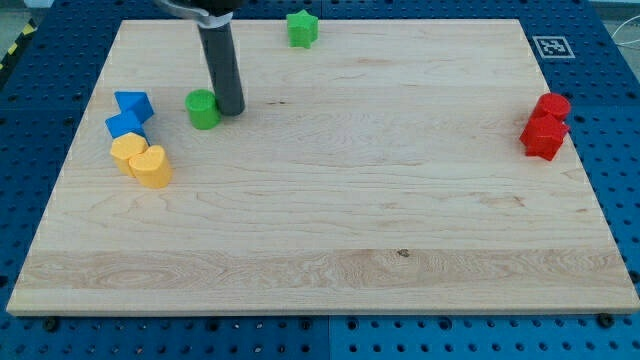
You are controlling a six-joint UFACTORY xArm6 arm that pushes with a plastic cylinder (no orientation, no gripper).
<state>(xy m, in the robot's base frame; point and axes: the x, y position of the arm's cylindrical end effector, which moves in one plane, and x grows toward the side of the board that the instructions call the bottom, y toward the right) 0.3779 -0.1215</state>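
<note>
Here, my tip (231,109) beside green cylinder (203,109).

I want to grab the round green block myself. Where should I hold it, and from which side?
Probably pinch the green cylinder by its curved sides, coming from above or the view's bottom. It stands upright, so round walls suit fingers. My tip sits right against its right side, and the blue blocks crowd its left.
</note>
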